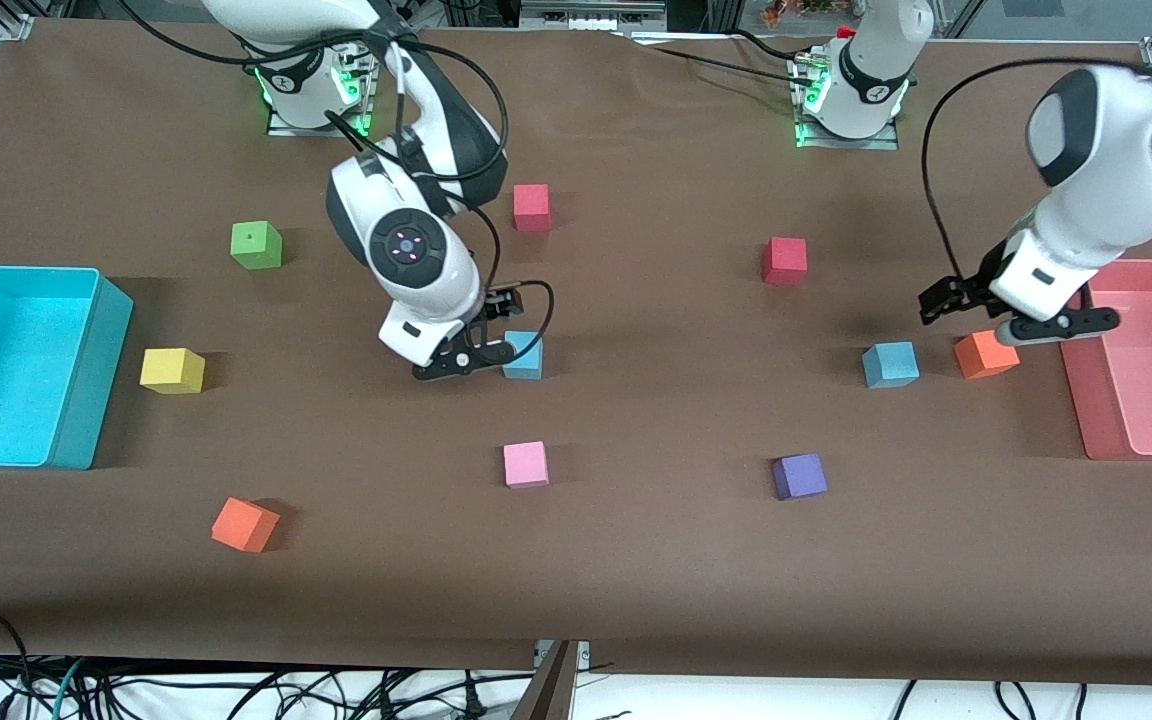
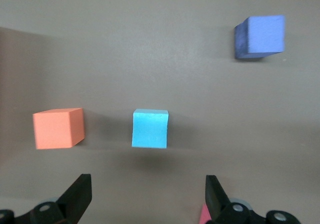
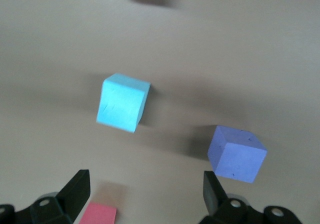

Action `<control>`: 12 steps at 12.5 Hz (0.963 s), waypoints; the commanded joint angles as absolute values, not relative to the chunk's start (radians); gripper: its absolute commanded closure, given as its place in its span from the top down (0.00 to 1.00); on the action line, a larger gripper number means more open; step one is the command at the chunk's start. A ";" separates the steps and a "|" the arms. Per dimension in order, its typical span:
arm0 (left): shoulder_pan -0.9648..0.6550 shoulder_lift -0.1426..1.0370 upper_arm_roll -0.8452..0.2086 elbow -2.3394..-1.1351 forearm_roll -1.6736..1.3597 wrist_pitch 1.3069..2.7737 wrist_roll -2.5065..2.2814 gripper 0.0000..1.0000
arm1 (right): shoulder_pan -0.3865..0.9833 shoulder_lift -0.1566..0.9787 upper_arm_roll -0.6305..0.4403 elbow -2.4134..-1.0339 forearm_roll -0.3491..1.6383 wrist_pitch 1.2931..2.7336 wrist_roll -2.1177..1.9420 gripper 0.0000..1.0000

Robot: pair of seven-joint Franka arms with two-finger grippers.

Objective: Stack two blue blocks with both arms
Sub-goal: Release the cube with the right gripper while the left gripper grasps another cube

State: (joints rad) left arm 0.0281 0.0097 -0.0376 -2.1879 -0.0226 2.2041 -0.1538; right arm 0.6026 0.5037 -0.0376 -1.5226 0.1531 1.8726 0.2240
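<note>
We see both blue blocks resting flat on the brown table [image 1: 636,560], well apart from each other and unstacked. One blue block [image 1: 523,355] lies near the middle of the table, toward the right arm's end, with a red cube [image 1: 532,207] farther from the front camera and a pink cube [image 1: 526,464] nearer to it. The right gripper [image 1: 498,322] hangs high above the table near this block. In the right wrist view its fingers [image 3: 75,190] stand wide apart with nothing between them, and the block [image 3: 122,102] sits ahead of them, clear of both. A purple cube [image 3: 236,154] shows close by there; in the front view the arm hides it.

The second blue block [image 1: 889,363] lies toward the left arm's end, beside an orange cube [image 1: 984,354] but not touching it. The red bin [image 1: 1096,420] sits at that end of the table. The left gripper [image 1: 986,318] hovers over the orange cube and the table next to it – empty, its fingers [image 2: 80,191] spread wide. In the left wrist view we find the blue block [image 2: 150,129] centred ahead of the gap, the orange cube [image 2: 57,128] to one side, and another purple cube [image 2: 260,36] farther off.
</note>
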 commanded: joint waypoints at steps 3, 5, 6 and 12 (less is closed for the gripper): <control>0.041 0.164 -0.032 -2.243 -0.028 2.429 -0.144 1.00 | 0.586 0.313 -0.060 -1.897 0.412 2.160 -0.150 1.00; 0.035 0.254 -0.029 -2.246 -0.029 2.532 -0.144 1.00 | 0.571 0.296 -0.060 -2.014 0.478 2.325 -0.318 1.00; 0.034 0.282 -0.029 -2.244 -0.031 2.557 -0.144 1.00 | 0.571 0.296 -0.060 -2.051 0.570 2.374 -0.431 1.00; 0.025 0.379 -0.029 -2.241 -0.028 2.631 -0.143 0.85 | 0.568 0.328 -0.071 -2.177 1.185 2.516 -1.272 1.00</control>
State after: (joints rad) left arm 0.0317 0.3635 -0.0311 -2.2540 -0.0226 2.6194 -0.1537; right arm 0.5755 0.3437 -0.0725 -2.1301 1.0556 2.4879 -1.0437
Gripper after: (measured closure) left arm 0.013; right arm 0.000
